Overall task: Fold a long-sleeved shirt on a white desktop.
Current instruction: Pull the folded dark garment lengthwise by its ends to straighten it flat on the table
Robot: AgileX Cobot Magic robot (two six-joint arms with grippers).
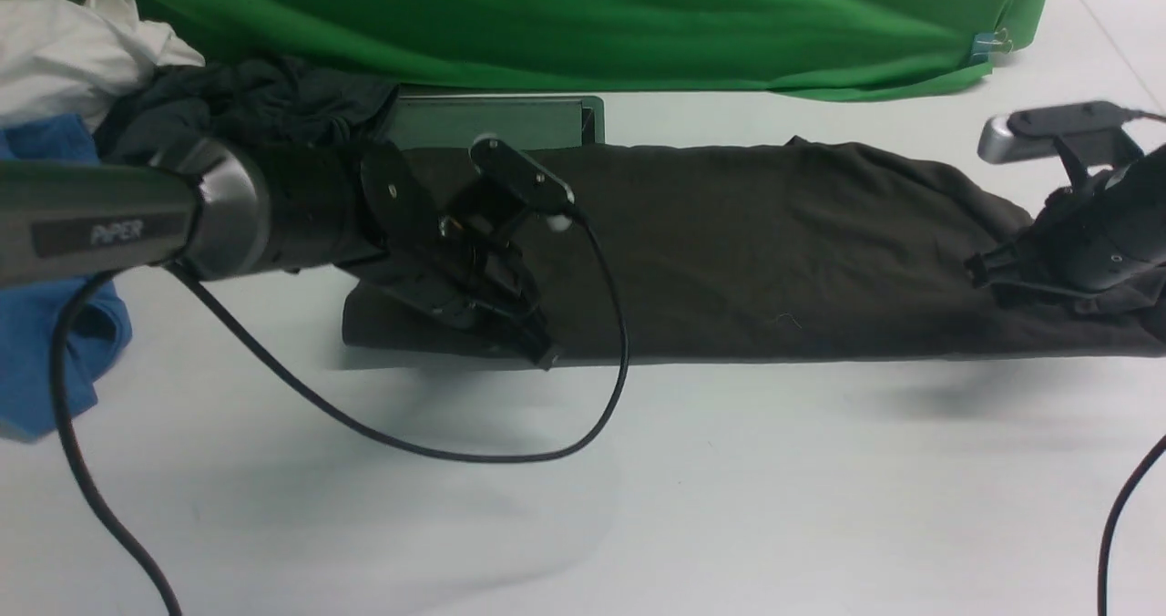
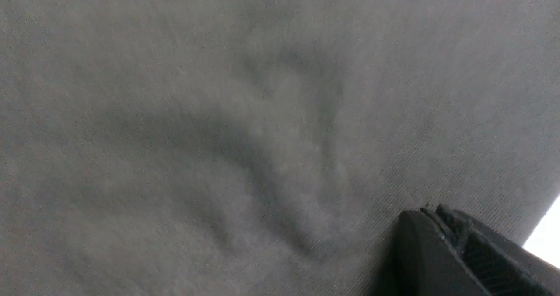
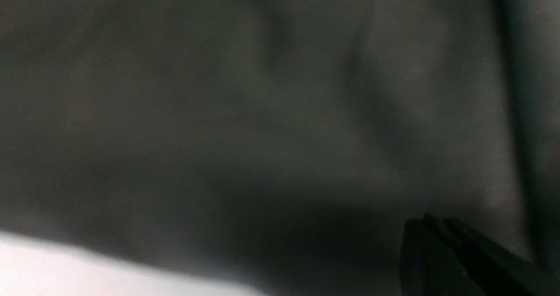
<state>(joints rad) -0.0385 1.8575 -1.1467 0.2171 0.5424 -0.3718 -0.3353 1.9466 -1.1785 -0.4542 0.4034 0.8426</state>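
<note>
We saw the long-sleeved shirt (image 1: 747, 261), dark brown-black, lying as one long flattened band on the white desktop (image 1: 729, 488). It ran parallel to the desktop's far edge, from left of the middle out past the right side of the front view. Its far-left corner overlapped a grey-green metal panel (image 1: 483, 119) set into the desktop just in front of the green backdrop (image 1: 592, 15). The left gripper (image 1: 544, 354) reached in from the left, and its closed jaws came down at the near edge of the band, close to the shirt's left end. In the left wrist view its fingertips (image 2: 431, 215) lay together against the knit cloth (image 2: 218, 134), and soft wrinkles ran towards them. We could not tell whether a fold was pinched. The right gripper (image 1: 976, 268) sat over the shirt's rumpled right end, pointing left, with its jaws also closed. The right wrist view was blurred and showed its dark tips (image 3: 426, 228) together over dark fabric (image 3: 262, 112), with a strip of white desktop (image 3: 65, 265) beside them. Whether it gripped cloth was unclear. At the far-left corner of the desktop lay a dark slate-grey garment (image 1: 264, 97), a white cloth (image 1: 64, 51) and a blue shirt (image 1: 46, 343), all apart from the band. A black cable (image 1: 455, 447) looped across the near half.
</note>
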